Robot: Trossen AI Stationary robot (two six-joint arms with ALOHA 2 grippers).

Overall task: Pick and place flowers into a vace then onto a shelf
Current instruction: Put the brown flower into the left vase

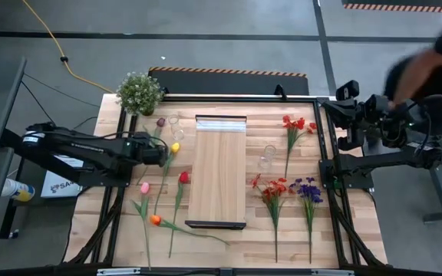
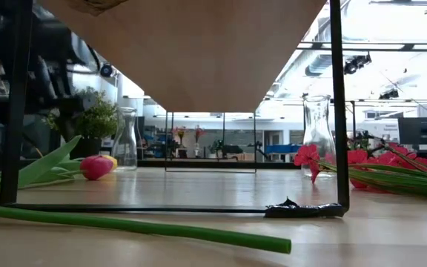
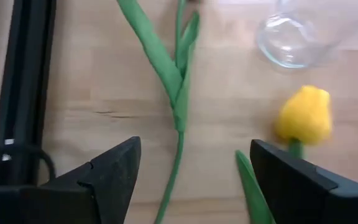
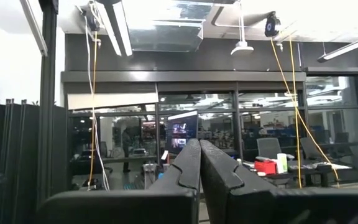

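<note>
Flowers lie flat on the wooden table on both sides of the shelf [image 1: 219,170], a light board raised on a thin black frame [image 2: 338,111]. On the left lie a yellow tulip [image 1: 175,147], a maroon one [image 1: 160,122], a pink one [image 1: 144,187], a red one [image 1: 183,177] and an orange one [image 1: 154,220]. My left gripper [image 3: 194,180] hangs open just above the table. A leafy green stem [image 3: 179,93] lies between its fingers, and the yellow tulip [image 3: 304,115] is beside one finger. A glass vase [image 1: 176,125] stands nearby. My right gripper [image 4: 199,162] is shut, raised at the table's right edge.
A second glass vase [image 1: 268,157] stands right of the shelf, near red sprays [image 1: 294,124] [image 1: 271,188] and a purple cluster [image 1: 308,188]. A bushy potted plant [image 1: 139,92] sits at the far left corner. A person [image 1: 436,57] stands beyond the far right corner.
</note>
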